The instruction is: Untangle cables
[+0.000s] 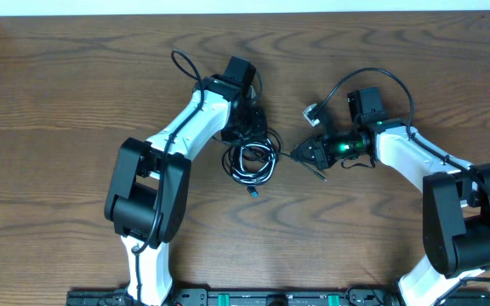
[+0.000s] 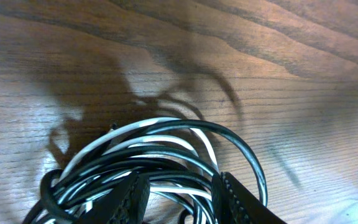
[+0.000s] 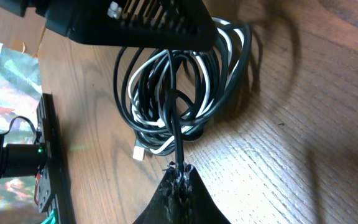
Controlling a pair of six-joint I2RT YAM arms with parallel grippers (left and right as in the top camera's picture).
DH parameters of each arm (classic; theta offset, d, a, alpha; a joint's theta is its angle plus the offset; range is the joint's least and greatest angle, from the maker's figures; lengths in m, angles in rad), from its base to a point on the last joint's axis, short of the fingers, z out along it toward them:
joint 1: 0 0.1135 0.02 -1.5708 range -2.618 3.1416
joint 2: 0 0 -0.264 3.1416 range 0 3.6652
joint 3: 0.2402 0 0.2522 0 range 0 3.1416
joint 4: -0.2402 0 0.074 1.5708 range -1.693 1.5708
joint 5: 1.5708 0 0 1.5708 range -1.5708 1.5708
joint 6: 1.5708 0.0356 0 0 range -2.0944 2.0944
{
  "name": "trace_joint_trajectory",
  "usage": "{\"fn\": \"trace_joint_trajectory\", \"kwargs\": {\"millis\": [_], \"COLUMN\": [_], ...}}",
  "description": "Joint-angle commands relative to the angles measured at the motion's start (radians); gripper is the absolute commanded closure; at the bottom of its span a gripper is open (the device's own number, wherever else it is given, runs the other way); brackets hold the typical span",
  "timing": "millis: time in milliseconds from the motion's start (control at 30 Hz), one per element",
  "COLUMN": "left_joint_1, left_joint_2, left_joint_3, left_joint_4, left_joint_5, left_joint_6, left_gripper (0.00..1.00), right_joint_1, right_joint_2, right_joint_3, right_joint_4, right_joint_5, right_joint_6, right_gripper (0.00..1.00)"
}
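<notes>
Wooden table [image 1: 75, 85]: bare brown grain, with both arms meeting over its middle.
Coil of cables [image 1: 252, 161]: we see black loops and one white cord [image 2: 160, 138] wound together, lying flat.
Left gripper [image 2: 183, 182]: on the coil's far side, jaws apart, astride several strands without pinching them.
Right gripper [image 3: 179, 172]: just right of the coil, jaws clamped on one black cord [image 3: 174, 118] that runs straight into the loops.
Doing it well: we judge the pull should go slowly and low, away from the coil, with the left fingers pinning the other loops. Otherwise the whole bundle drags.
Views: the right wrist shows the pinch and a small pale plug end [image 3: 140, 151] at the coil's edge. Only the left wrist shows the open gap. Overhead gives the layout.
</notes>
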Motion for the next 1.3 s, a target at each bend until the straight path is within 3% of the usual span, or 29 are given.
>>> {"fn": "trace_joint_trajectory", "kwargs": {"millis": [0,167,233,267,333,467,567,667,967,1267], "left_joint_1": [-0.02,-0.024,-0.024,-0.024,-0.026,-0.023,-0.011,0.003,-0.011,-0.008], "left_joint_2": [0.047,0.071,0.082,0.088,0.103,0.108,0.081,0.058,0.058,0.054], "left_joint_3": [-0.003,-0.003,-0.006,-0.006,-0.006,-0.006,0.006,0.016,0.01,0.036], "left_joint_4": [-0.001,0.012,0.013,0.012,0.007,-0.011,-0.019,-0.032,-0.066,-0.072], "left_joint_5": [-0.023,-0.041,-0.044,-0.04,-0.014,0.01,0.012,0.012,0.012,0.013], "left_joint_6": [-0.021,-0.023,-0.023,-0.023,-0.022,0.006,0.008,0.007,0.008,0.023], "left_gripper": [0.61,0.62,0.77,0.9,0.92,0.9,0.73,0.68,0.67,0.58], "right_joint_1": [0.01,0.011,0.019,0.024,0.036,0.05,0.047,0.047,0.079,0.197], "right_joint_2": [0.005,0.005,0.005,0.005,0.005,0.005,0.004,-0.004,-0.009,-0.009], "right_joint_3": [0.009,0.009,0.009,0.009,0.009,0.009,0.01,0.014,0.016,0.016], "right_joint_4": [-0.002,-0.01,-0.016,-0.016,-0.016,-0.028,-0.024,-0.039,-0.25,-0.227], "right_joint_5": [-0.028,-0.028,-0.028,-0.029,-0.028,0.016,0.024,0.027,0.148,0.32], "right_joint_6": [-0.016,-0.023,-0.034,-0.039,-0.046,-0.048,-0.048,-0.06,-0.32,-0.328], "right_gripper": [0.99,0.99,0.99,0.99,0.99,0.98,0.73,0.68,0.7,0.76]}}
